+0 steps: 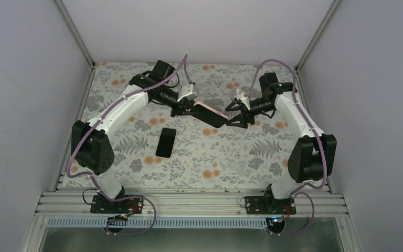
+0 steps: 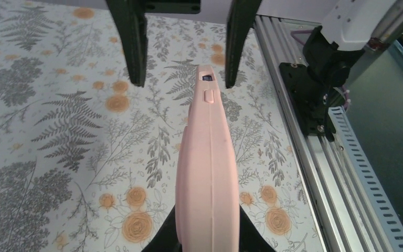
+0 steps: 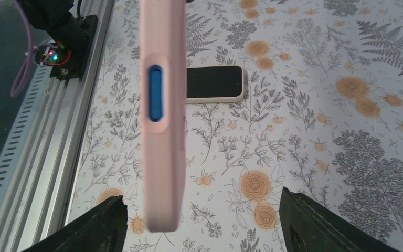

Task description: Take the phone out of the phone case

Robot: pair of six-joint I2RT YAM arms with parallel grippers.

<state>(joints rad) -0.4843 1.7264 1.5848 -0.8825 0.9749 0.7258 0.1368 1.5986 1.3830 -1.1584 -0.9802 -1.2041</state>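
Left gripper [image 1: 188,108] clamps the pink phone case [image 2: 207,157] aloft, right gripper [image 1: 232,114] spread wide about its free end; another phone [image 1: 166,142] lies below, the case's own still inside

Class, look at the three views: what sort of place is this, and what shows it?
Probably a robotics lab test cell: a left arm and right arm bolted to an aluminium rail, plain white walls enclosing a floral-covered table.

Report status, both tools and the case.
Left tool shut on pink case, held off the table. Right tool open, straddling its free end. Black phone flat on table below. Nothing blocking.
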